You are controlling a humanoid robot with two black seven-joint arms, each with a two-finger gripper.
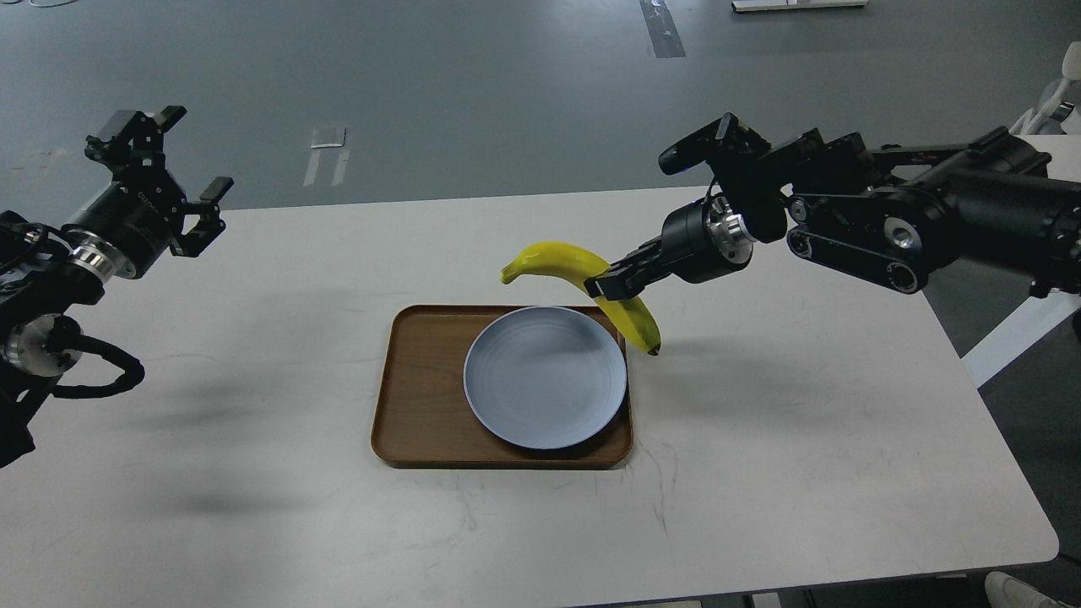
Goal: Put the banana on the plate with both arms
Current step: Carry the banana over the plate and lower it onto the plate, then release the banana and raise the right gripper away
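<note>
My right gripper (605, 285) is shut on the middle of the yellow banana (561, 258) and holds it in the air above the far right rim of the pale blue-grey plate (545, 377). The banana's greenish stem end points left and its dark tip hangs down at the right. The plate lies on the right part of a brown wooden tray (420, 389). My left gripper (169, 167) is open and empty, raised over the table's far left edge, well away from the plate.
The white table (802, 439) bears only the tray and plate. Its far edge runs behind both arms, and its right edge lies under my right arm. A white stand (1043, 114) is at the far right on the grey floor.
</note>
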